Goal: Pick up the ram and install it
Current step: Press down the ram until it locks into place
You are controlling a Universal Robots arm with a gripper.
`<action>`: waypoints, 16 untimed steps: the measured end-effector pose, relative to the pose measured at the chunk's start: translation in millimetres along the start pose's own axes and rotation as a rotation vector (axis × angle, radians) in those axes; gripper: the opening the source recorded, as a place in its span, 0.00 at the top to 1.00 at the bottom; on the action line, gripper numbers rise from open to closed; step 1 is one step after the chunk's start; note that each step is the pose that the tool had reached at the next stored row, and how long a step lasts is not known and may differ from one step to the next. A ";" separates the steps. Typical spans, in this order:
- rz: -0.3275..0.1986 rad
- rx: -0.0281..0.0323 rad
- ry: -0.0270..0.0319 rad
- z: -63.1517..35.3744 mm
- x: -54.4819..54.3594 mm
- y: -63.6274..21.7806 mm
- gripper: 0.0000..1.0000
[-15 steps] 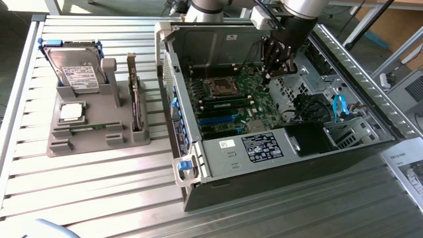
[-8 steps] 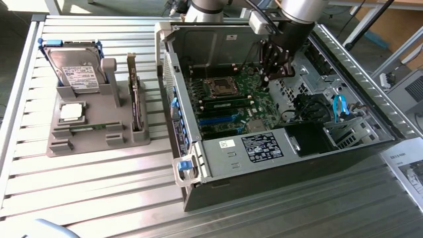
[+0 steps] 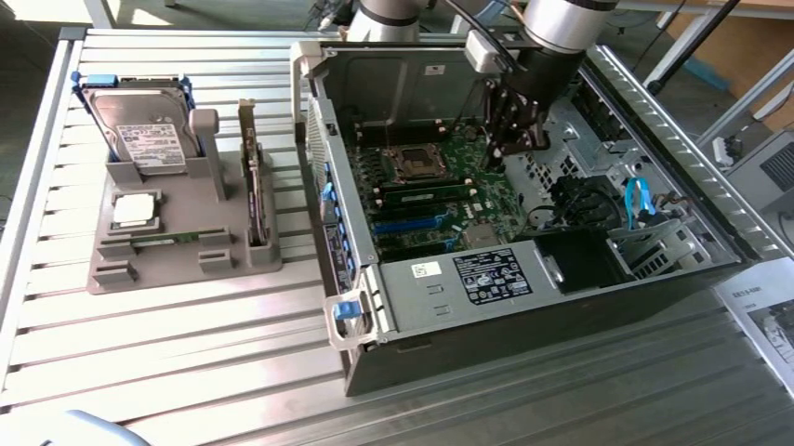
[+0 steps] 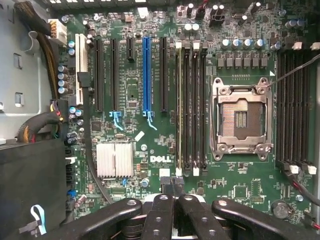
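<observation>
The ram (image 4: 179, 107) is a thin green stick standing on edge in the memory slot furthest from the empty processor socket (image 4: 242, 117), among the slots on that side. In the exterior view the ram (image 3: 422, 190) shows as a green strip on the motherboard inside the open computer case (image 3: 496, 288). My gripper (image 3: 515, 141) hangs over the motherboard, just to the exterior view's right of the socket. The wrist view has my gripper (image 4: 172, 194) shut, its black fingers (image 4: 162, 210) pressed together with nothing between them, a little above the board near one end of the ram.
On the exterior view's left a grey holder (image 3: 112, 265) carries a hard drive (image 3: 139, 130), a small silver chip (image 3: 134, 210) and an upright expansion card (image 3: 256, 190). Black and blue card slots (image 4: 146, 75), a heatsink (image 4: 115, 160) and cable bundles (image 4: 45, 55) crowd the board.
</observation>
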State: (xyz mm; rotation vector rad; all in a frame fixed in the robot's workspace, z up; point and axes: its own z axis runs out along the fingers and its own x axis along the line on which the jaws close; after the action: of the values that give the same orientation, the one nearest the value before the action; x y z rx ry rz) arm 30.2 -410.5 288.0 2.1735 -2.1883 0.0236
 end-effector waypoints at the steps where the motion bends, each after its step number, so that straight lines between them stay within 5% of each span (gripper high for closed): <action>1: 0.000 0.0000 0.0000 1.3 -0.1 0.0 0.90; 16: 0.000 0.0000 -0.0001 19.7 -1.0 -0.8 0.90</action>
State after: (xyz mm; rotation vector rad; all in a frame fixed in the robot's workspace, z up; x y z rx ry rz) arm 30.4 -410.5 268.2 2.1735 -2.1883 0.0235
